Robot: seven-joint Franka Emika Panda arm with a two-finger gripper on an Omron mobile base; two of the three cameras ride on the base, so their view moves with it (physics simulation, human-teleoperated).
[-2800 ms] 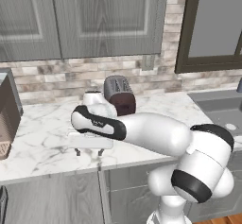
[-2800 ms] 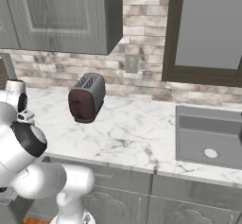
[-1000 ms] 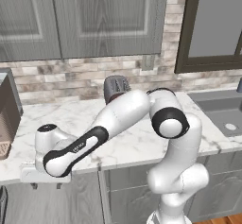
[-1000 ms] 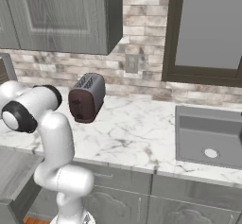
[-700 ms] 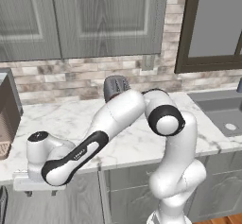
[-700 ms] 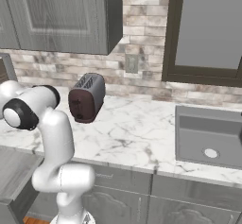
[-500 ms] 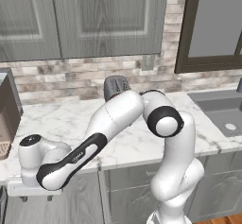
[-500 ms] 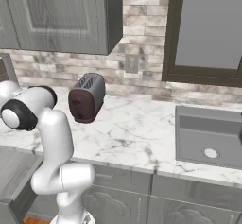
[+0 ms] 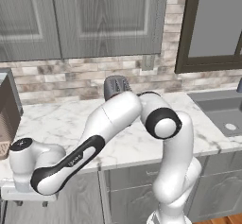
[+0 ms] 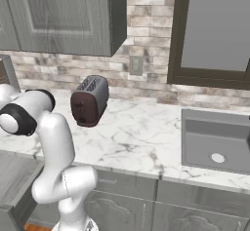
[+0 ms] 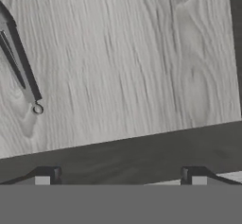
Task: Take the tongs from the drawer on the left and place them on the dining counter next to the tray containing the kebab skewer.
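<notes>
The tongs (image 11: 20, 62) lie at the upper left of the hand view, slim and grey with a small ring at one end, on the wood-grain floor of the open drawer (image 11: 137, 62). My gripper (image 11: 120, 178) hangs above the drawer floor, open wide with nothing between its fingers, and the tongs are well off to the left of them. In the left base view the gripper (image 9: 30, 202) is low at the left, below the worktop's front edge. The open drawer (image 10: 14, 176) also juts out at the lower left of the right base view. The dining counter, tray and kebab skewer are out of view.
A dark toaster (image 10: 89, 101) stands on the marble worktop (image 9: 61, 119) against the brick wall. A sink (image 10: 217, 140) is set in at the right. A brown appliance (image 9: 7, 112) stands at the far left. Grey cabinets hang above.
The arm has kept stretching left and down past the worktop's front edge. The hand is now lower and further left. The jaws stay open.
</notes>
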